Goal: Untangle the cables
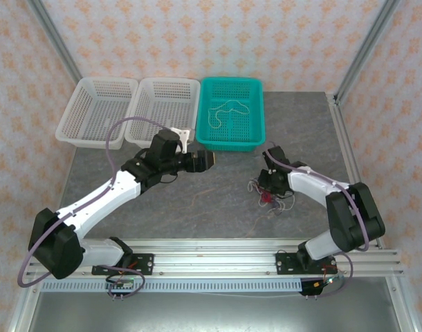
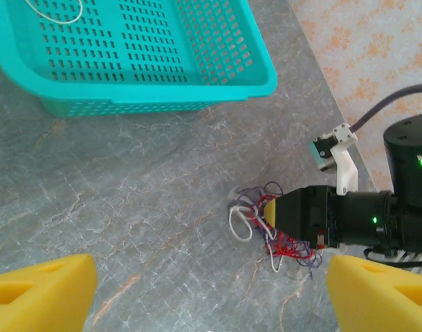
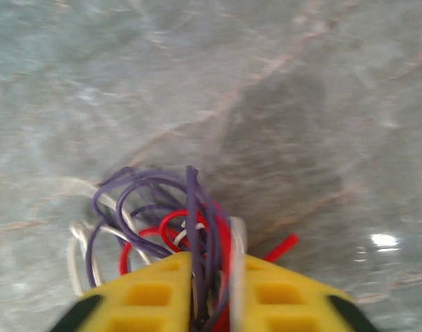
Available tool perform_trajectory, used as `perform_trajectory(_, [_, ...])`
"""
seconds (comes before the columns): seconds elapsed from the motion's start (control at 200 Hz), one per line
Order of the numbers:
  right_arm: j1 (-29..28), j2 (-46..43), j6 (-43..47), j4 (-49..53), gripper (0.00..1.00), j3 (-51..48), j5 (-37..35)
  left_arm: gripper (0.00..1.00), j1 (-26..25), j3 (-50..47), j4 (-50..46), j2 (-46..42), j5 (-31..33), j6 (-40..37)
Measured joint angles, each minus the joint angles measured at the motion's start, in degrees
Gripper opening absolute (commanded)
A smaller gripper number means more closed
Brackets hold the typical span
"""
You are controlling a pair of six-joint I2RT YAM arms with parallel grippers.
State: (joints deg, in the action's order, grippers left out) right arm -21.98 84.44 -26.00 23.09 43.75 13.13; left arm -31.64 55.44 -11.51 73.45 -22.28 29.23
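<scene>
The right gripper point(image 3: 211, 266) has its yellow fingers point(image 3: 145, 290) pressed together on strands at the top of the tangle of cables point(image 3: 169, 214). Dark purple, red and cream-white wire all run into the narrow slot between the pads. I cannot tell how many strands are actually pinched.

The rest of the knot bulges out ahead of the fingertips and rests on the grey table point(image 1: 197, 207), on the near side of the teal basket point(image 1: 232, 81) and below its right corner. The clump has no clear long axis, though one thin pale strand seems to trail off away from the basket.

The left gripper point(image 1: 204, 160) hangs just off the basket's near wall with its jaws wide apart and nothing in them. It faces the tangle, which lies ahead and well apart from it. A pull-apart would likely need this arm to travel across and take a different colour.

A loose pale cable point(image 1: 228, 111) already lies inside the teal basket. I can read no brand, label or writing anywhere.
</scene>
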Motion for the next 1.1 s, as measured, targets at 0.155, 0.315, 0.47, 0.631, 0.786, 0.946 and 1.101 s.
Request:
perform_trajectory(0.155, [-2.1, -3.1, 0.3, -5.7, 0.00, -1.8, 5.9, 0.82, 0.0, 0.0, 0.2, 3.0, 0.2, 4.8])
perform_trajectory(0.315, [-2.3, -10.3, 0.4, -13.1, 0.00, -5.5, 13.6, 0.75, 0.3, 0.0, 0.3, 8.0, -0.6, 9.9])
perform_trajectory(0.47, [-3.1, -14.2, 0.4, -19.8, 0.00, -6.8, 20.1, 0.70, 1.2, -0.1, 2.6, 11.4, -4.1, 16.0])
perform_trajectory(0.631, [-4.1, -14.4, 0.3, -23.1, 0.00, -7.1, 24.4, 0.56, 1.7, -1.6, 10.0, 12.5, -8.4, 21.5])
perform_trajectory(0.786, [-4.7, -13.9, 0.3, -25.2, 0.00, -7.1, 26.0, 0.41, 1.7, -1.7, 15.6, 13.7, -11.7, 24.8])
perform_trajectory(0.946, [-4.7, -13.8, 0.1, -26.3, 0.00, -7.1, 26.1, 0.42, 1.7, -2.3, 17.2, 14.1, -12.4, 26.3])
perform_trajectory(1.101, [-4.7, -13.8, 0.1, -26.6, 0.00, -7.1, 26.0, 0.43, 1.7, -4.4, 17.4, 14.0, -12.5, 26.8])
